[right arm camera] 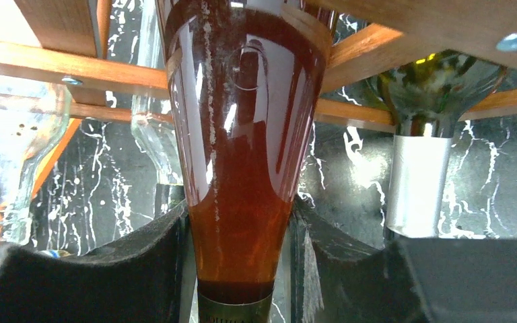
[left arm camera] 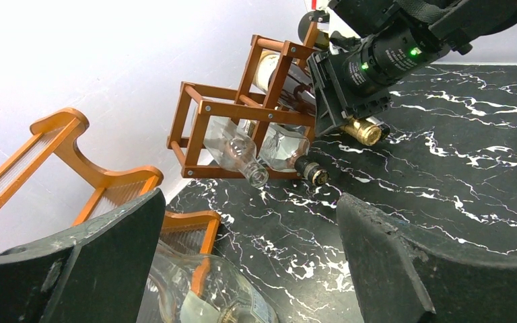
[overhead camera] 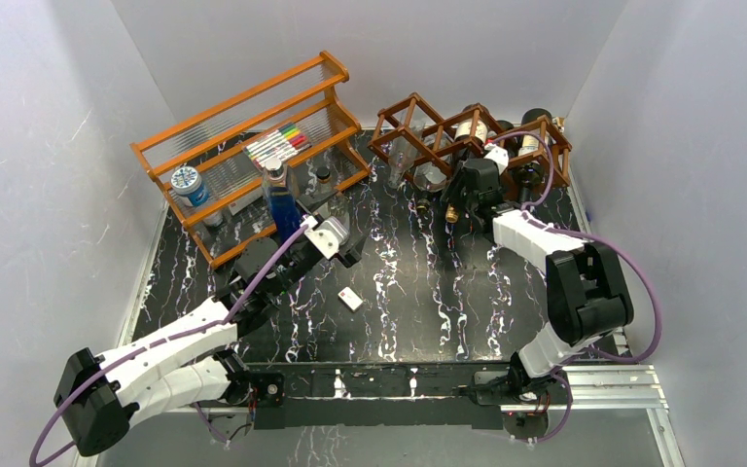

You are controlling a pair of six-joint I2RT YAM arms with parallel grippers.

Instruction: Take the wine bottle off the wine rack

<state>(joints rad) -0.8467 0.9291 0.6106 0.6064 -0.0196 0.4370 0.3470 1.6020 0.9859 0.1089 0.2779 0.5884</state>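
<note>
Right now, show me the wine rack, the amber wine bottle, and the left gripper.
wine rack (left arm camera: 242,110): left wrist view, front crossbeam.
wine bottle (right arm camera: 239,168): right wrist view, tapering amber shoulder.
left gripper (left arm camera: 249,229): left wrist view, gap between its open fingers.

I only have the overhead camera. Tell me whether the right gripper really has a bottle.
Observer: Yes. The right wrist camera shows the right gripper with its fingers against both sides of the amber wine bottle at the neck.
Operator: Say whether it's out of the rack.
Observer: Not yet. Bars of the wine rack cross its shoulder.
Operator: Report the left gripper.
Observer: The left wrist camera shows the left gripper open, holding nothing.
</note>
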